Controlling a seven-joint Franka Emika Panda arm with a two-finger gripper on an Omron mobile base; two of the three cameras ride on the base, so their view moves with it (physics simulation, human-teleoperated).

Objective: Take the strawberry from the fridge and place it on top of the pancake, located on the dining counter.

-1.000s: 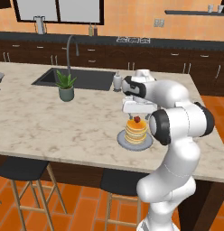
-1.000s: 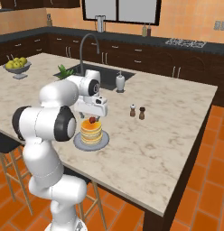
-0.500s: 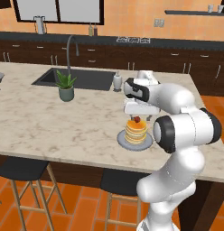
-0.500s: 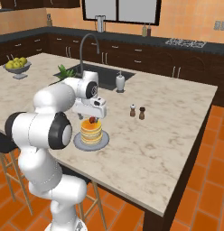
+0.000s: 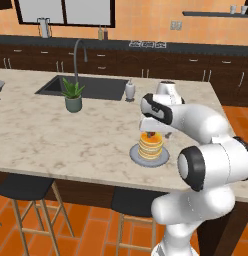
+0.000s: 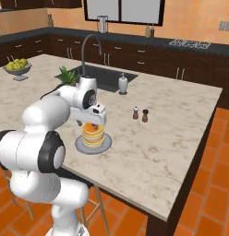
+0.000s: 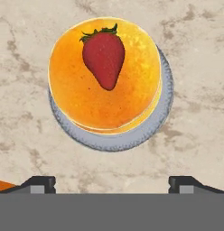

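From my seat the arm's folded over, hand pointing straight down with the gripper (image 7: 112,182) right above the pancake (image 7: 105,74), fingers spread wide, holding nothing. The strawberry (image 7: 103,56) lies on top of the stack, glossy red with a green leafy cap. Smooth golden rounds, round grey plate (image 7: 161,113), beige marbled dining counter (image 5: 56,140).

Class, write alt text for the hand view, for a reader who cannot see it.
A red strawberry lies on top of a golden pancake stack on a round grey plate, seen from straight above on a beige marbled counter. The open pincer has its two dark tips at the bottom, holding nothing.
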